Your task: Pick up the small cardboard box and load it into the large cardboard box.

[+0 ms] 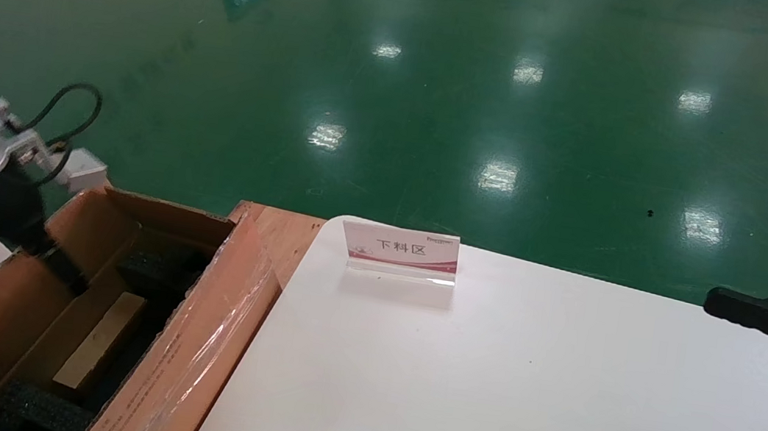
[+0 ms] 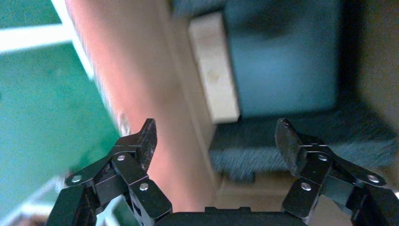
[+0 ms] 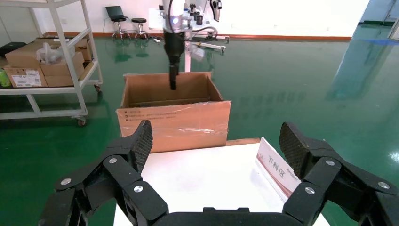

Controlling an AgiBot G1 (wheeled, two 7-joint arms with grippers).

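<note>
Foam blocks (image 1: 43,412) hide part of the small cardboard box (image 1: 100,340), which lies inside the large cardboard box (image 1: 203,347). The left gripper (image 2: 215,141) hangs just above it at the far rim, fingers wide apart, holding nothing. The right gripper (image 3: 215,143), at 3 o'clock over the white table (image 1: 479,391), is wide open, cut off by the edge.

White table on a green floor

The white table (image 1: 481,377) has rounded corners and carries a small acrylic sign (image 1: 399,251) with red-and-white printing near its far edge. A wooden surface (image 1: 282,232) adjoins its left end, and the large cardboard box (image 1: 204,340) stands against that side on the wooden surface.
</note>
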